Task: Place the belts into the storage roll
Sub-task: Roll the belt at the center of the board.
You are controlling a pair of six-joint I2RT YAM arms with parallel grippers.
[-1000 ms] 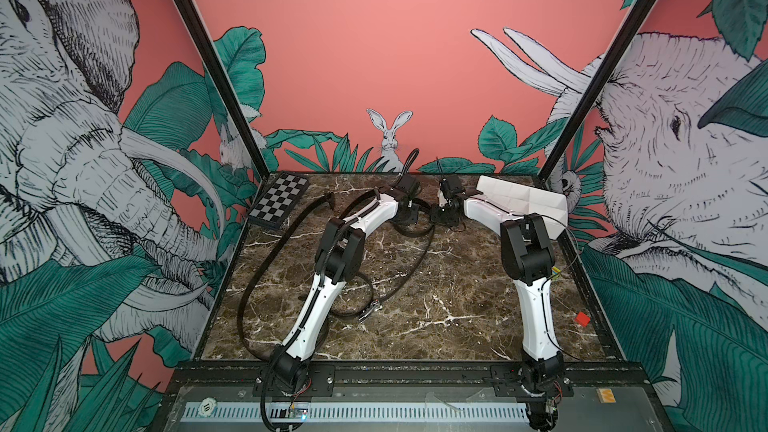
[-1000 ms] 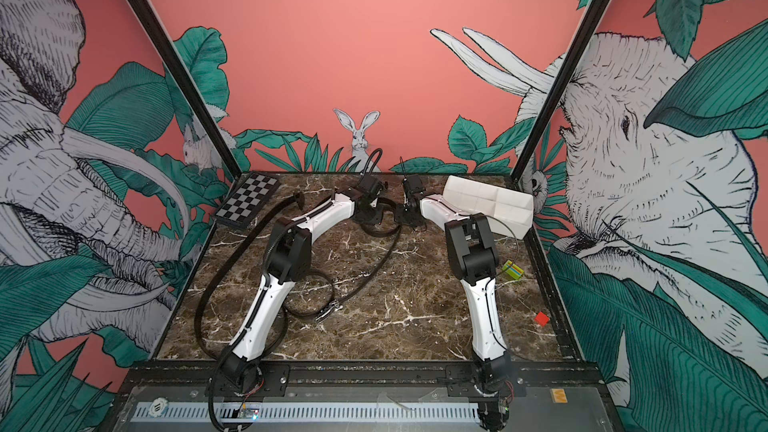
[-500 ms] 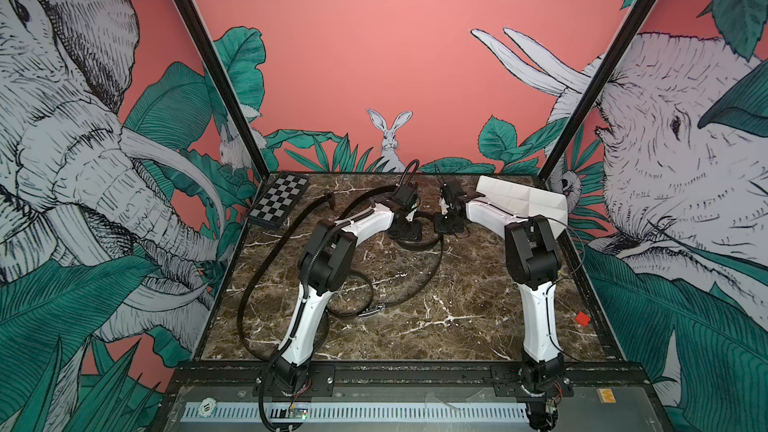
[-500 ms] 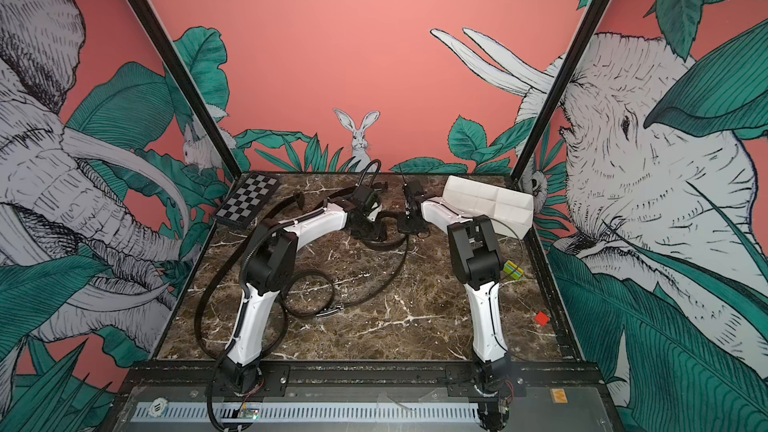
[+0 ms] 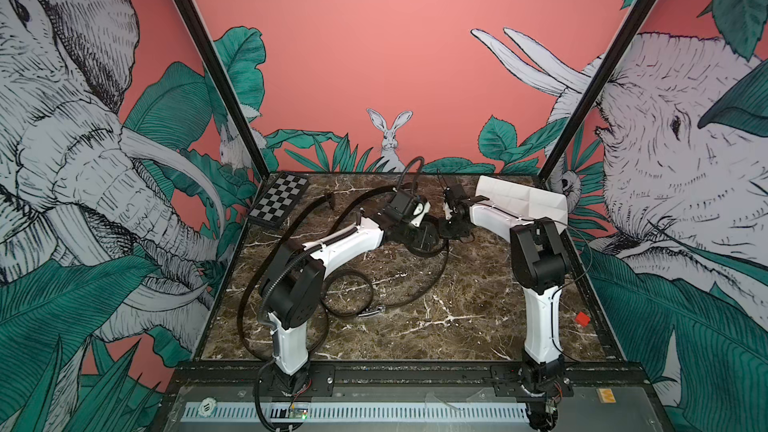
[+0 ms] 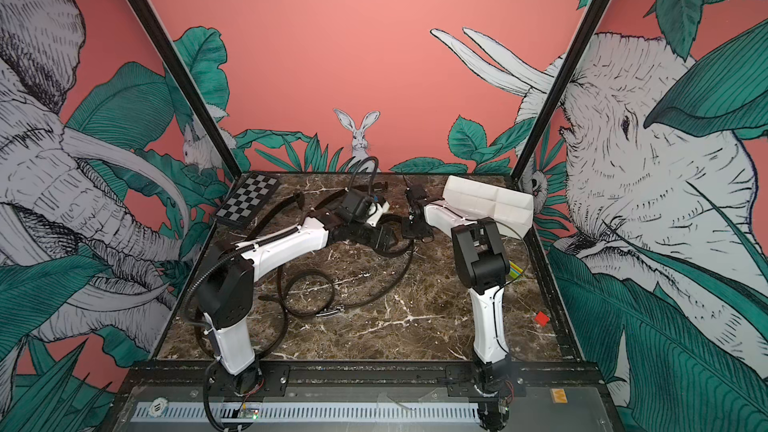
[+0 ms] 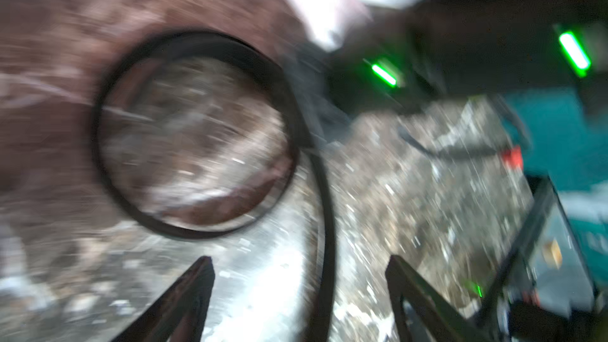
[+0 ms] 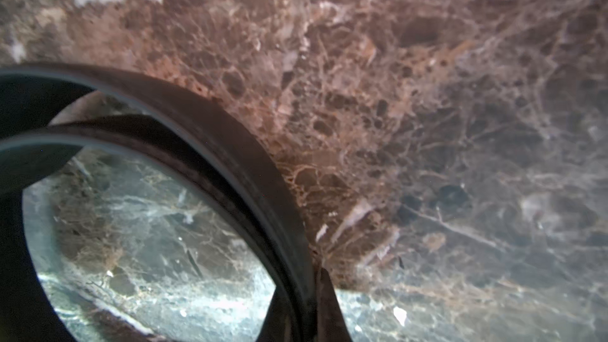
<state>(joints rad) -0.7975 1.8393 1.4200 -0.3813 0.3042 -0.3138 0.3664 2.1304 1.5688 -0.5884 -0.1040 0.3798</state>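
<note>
On a brown marble table [image 5: 457, 326], a black belt [image 8: 237, 146] lies coiled into a ring near the far middle. The right tool [image 5: 451, 229] pinches the ring's edge, jaws closed on it. The left tool [image 7: 299, 261] stands wide, the belt's tail running between its fingers [image 7: 194, 291]. Other belts [image 5: 371, 312] lie loose toward the table's near left. The white storage roll [image 5: 519, 203] sits in the far right corner.
</note>
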